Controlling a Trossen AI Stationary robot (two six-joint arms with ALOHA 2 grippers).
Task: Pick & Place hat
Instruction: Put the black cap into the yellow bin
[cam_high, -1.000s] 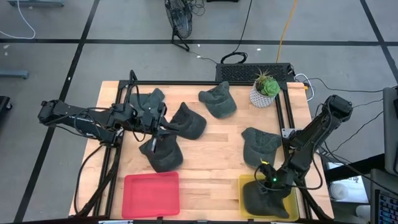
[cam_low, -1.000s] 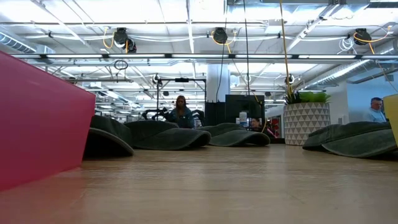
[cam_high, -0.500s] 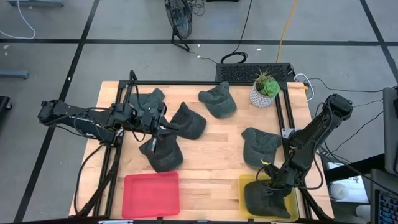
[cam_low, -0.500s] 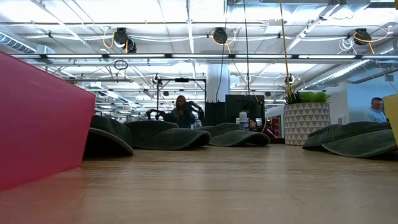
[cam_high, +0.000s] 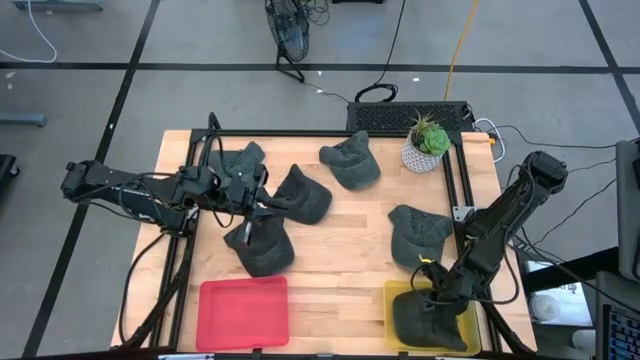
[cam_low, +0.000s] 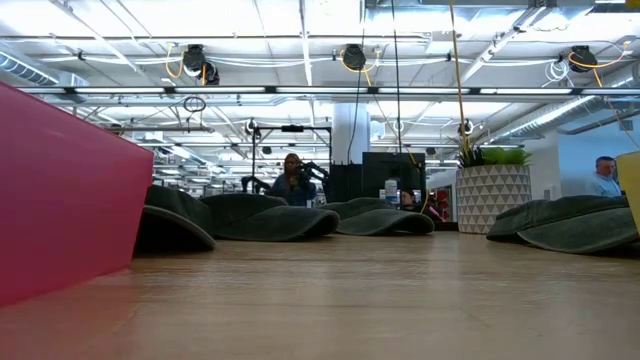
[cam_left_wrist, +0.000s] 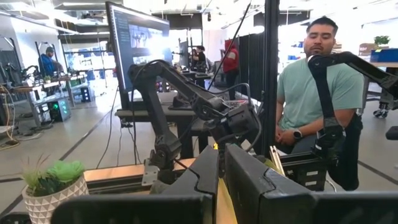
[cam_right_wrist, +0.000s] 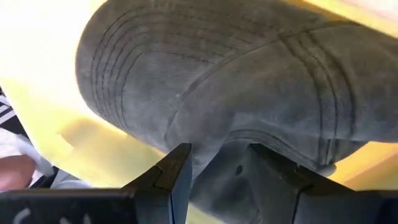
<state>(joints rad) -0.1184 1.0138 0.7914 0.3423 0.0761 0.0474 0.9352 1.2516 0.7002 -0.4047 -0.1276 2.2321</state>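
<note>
The hat (cam_high: 432, 320) you are placing lies in the yellow bin (cam_high: 398, 296) at the lower right of the high view, with the right gripper (cam_right_wrist: 217, 163) just above it, fingers spread and gripping nothing; lift straight up so neither finger snags the fabric and drags the hat back out. Your left gripper (cam_high: 262, 203) waits over the hats at the upper left of the worktop (cam_high: 340, 250), fingers nearly closed with nothing visibly between them. No brand, label or writing is legible anywhere.

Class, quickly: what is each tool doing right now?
Left tool: nearly closed, holding nothing, above the hats.
Right tool: open, over the hat in the yellow bin.
</note>
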